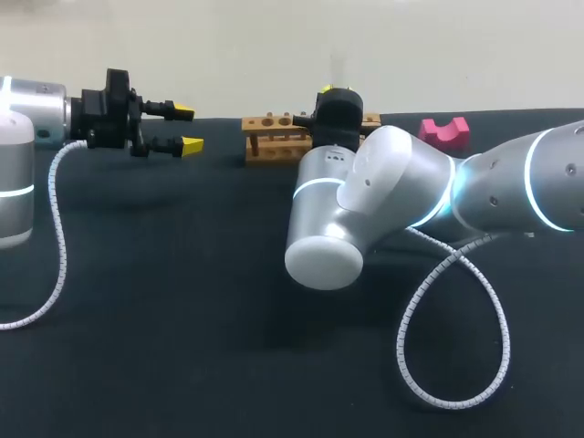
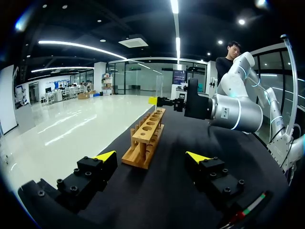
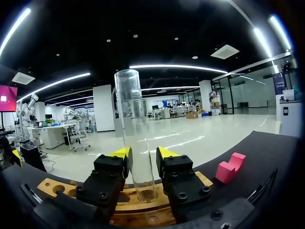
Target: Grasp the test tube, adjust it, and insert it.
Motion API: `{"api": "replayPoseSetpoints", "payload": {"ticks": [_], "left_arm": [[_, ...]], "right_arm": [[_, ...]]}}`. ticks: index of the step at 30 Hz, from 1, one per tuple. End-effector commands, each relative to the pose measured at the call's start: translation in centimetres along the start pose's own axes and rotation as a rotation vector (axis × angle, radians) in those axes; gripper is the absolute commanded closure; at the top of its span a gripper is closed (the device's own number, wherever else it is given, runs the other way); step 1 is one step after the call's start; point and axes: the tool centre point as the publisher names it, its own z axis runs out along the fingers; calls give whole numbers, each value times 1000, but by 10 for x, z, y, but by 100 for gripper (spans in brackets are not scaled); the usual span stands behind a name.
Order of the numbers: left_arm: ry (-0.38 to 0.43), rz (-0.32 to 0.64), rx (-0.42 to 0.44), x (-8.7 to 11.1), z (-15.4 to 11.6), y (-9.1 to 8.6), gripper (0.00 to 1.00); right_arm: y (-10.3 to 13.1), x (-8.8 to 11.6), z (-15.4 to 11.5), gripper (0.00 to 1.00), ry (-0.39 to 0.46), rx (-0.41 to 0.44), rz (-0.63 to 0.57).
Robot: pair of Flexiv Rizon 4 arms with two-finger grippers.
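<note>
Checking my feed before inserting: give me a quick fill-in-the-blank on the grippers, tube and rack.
The right gripper is shut on the clear glass test tube, which stands ____.
The left gripper is ____ and empty.
Beside the light wooden tube rack lies a ____ notched block.
Missing: upright; open; pink.

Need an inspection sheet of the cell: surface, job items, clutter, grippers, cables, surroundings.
Surface: black table, no spills seen.
Job's things: wooden rack near the far edge; test tube upright, base at a rack hole.
Clutter: pink block beside the rack.
Grippers: left gripper open, empty; right gripper shut on the test tube.
Cables: left cable and right cable, white coils, lying on the table.
Surroundings: open office with desks, a person near the right arm.
</note>
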Motion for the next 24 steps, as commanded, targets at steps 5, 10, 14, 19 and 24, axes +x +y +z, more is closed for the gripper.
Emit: {"api": "replayPoseSetpoints", "payload": {"ticks": [5,10,14,19,24], "left_arm": [[-5,4,-4,1,-1,-2,0],[-5,4,-4,1,-1,-2,0],[-5,4,-4,1,-1,-2,0],[-5,4,-4,1,-1,-2,0],[-5,4,-4,1,-1,-2,0]], "right_arm": [[2,-9,-10,0,4,-18,0],[3,-16,-27,0,31,-62,-1],[5,-20,-45,0,64,-115,0],[5,-24,-65,0,94,-168,-4],[4,-30,-79,0,105,-195,-9]]}}
